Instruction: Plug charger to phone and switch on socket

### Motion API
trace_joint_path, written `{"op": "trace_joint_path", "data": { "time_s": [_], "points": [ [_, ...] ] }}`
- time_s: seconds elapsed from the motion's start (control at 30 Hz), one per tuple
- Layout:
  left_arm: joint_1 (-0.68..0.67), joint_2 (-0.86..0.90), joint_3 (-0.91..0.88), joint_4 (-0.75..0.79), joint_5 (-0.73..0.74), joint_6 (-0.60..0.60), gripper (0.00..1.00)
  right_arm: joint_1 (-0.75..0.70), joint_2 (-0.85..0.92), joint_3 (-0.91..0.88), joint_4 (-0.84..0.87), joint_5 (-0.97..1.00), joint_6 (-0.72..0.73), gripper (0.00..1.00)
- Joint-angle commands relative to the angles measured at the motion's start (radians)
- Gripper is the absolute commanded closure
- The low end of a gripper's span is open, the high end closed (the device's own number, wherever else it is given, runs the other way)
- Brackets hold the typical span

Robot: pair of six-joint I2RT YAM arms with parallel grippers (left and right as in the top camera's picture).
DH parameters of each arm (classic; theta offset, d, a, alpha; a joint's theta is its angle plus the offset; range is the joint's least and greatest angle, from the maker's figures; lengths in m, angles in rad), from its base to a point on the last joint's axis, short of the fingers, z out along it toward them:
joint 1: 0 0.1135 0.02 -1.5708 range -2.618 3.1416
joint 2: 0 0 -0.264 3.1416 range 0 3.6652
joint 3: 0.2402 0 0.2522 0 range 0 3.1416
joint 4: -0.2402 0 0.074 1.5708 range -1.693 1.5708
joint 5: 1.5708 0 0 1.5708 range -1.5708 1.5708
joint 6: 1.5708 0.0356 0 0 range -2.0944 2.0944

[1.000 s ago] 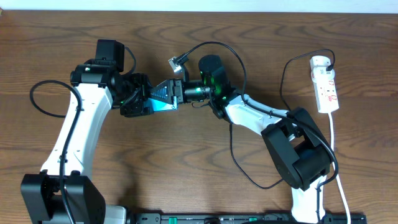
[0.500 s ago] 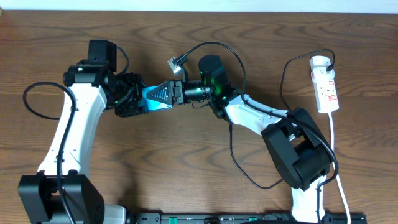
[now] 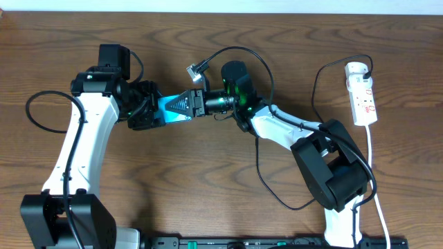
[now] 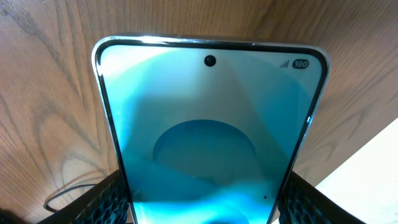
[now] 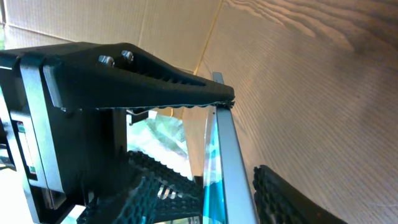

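Left claw [image 3: 154, 113]: was clamped on the left end of the phone [image 3: 176, 107], left of centre in the overhead view.
Right claw [image 3: 196, 104]: sat at the phone's right end, fingers either side of its edge; grip could not be told.
Charger [image 3: 315, 88]: cable curved at the right.
Socket [image 3: 364, 93]: lay at the far right, well apart.

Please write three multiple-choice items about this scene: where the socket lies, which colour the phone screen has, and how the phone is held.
1. Where is the socket? A) between both arms B) on the floor C) near the table's right side
2. The phone's screen is: A) cyan-teal B) red C) white
3. The phone is: A) flat on the table B) held by the left gripper C) on the socket
Key: 1C, it lies far right in the overhead view; 2A, both views show cyan-teal; 3B, the left wrist view shows its side edges clamped.
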Motion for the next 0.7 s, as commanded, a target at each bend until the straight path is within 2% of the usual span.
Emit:
{"op": "trace_joint_path", "data": {
  "time_s": [0.0, 0.4, 0.53, 0.67],
  "points": [
    [0.004, -0.014, 0.003, -0.004, -0.008, 0.003, 0.93, -0.002, 0.0, 0.018, 0.002, -0.024, -0.002, 0.55],
    [0.004, -0.014, 0.003, -0.008, -0.01, 0.033, 0.93, 0.016, 0.001, 0.018, -0.002, -0.024, -0.002, 0.58],
    [0.004, -0.014, 0.003, -0.007, -0.009, 0.041, 0.93, 0.017, 0.001, 0.018, -0.009, -0.024, -0.003, 0.64],
    [0.004, -0.014, 0.003, -0.007, -0.01, 0.052, 0.92, 0.018, 0.001, 0.017, -0.01, -0.024, -0.003, 0.66]
  ]
}}
